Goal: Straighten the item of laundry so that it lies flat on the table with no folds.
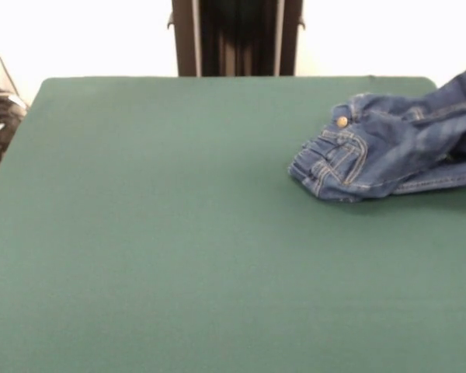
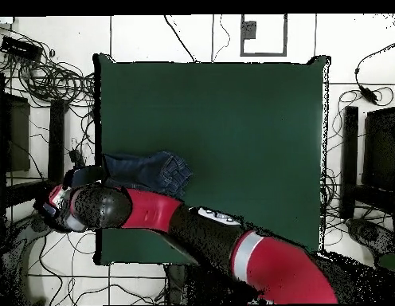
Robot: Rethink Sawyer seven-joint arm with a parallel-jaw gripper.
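Note:
The item of laundry (image 1: 388,151) is a small pair of dark blue denim jeans, crumpled in a bunched heap at the right of the table (image 1: 179,233), brass button up. One part rises toward the picture's right edge. In the overhead view the jeans (image 2: 149,171) lie at the table's (image 2: 232,119) left edge, partly under the arm. My gripper (image 2: 69,195) is at the arm's end, out past the table's left edge, at the raised end of the jeans. The wrist hides it from above. The front view does not show it.
The red and black arm (image 2: 232,243) reaches across the table's near-left corner in the overhead view. The pedestal (image 1: 234,37) stands behind the table's far edge. Cables and dark boxes (image 2: 41,72) lie on the floor around the table.

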